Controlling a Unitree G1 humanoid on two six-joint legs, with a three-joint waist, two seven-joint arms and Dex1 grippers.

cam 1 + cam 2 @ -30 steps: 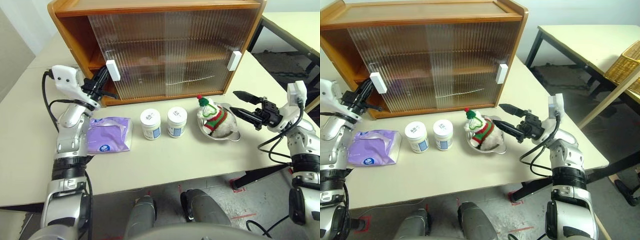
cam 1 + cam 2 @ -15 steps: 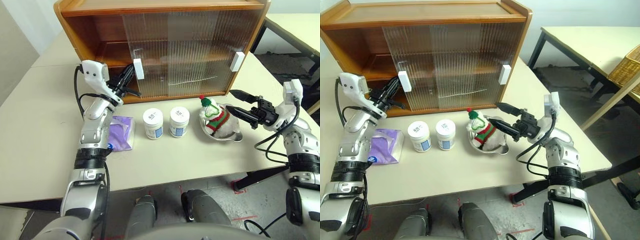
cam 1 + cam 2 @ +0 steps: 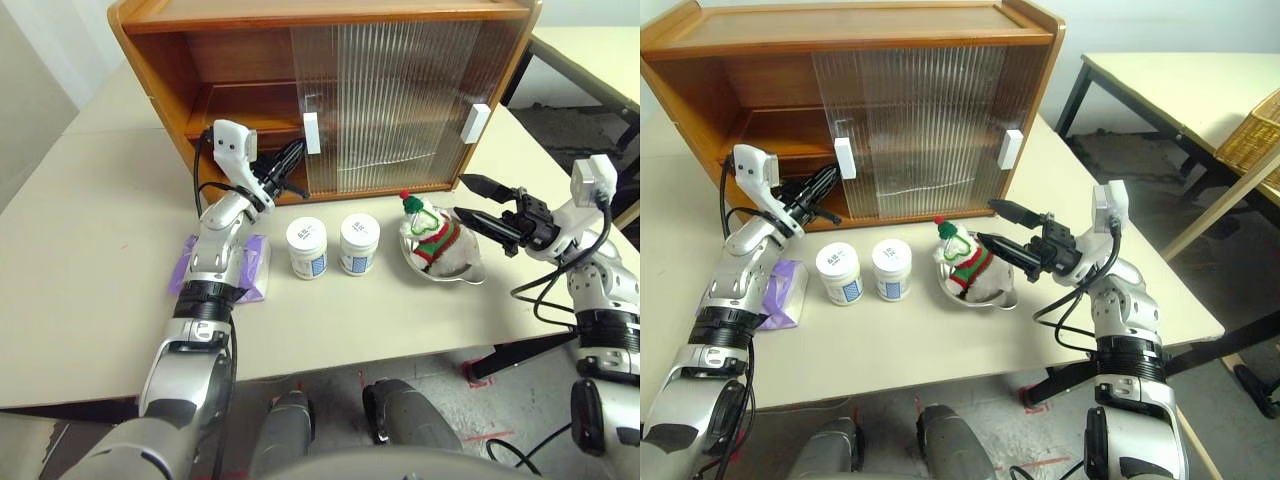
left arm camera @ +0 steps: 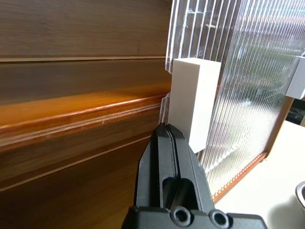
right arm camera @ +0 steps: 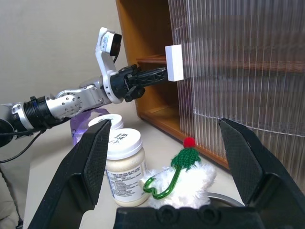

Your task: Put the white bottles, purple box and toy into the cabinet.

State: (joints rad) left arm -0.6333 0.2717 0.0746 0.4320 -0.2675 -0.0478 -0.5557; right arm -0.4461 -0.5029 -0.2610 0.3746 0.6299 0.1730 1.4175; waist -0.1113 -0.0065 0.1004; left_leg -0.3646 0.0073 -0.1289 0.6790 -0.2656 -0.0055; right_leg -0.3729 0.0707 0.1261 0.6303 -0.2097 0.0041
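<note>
On table: 2 white bottles (image 3: 306, 245), 1 toy (image 3: 432, 233).

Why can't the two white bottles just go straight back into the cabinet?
The white bottles stand in front of the ribbed sliding door, which covers that part of the cabinet. Only the cabinet's left side is open, where the shut left hand is at the white handle.
</note>
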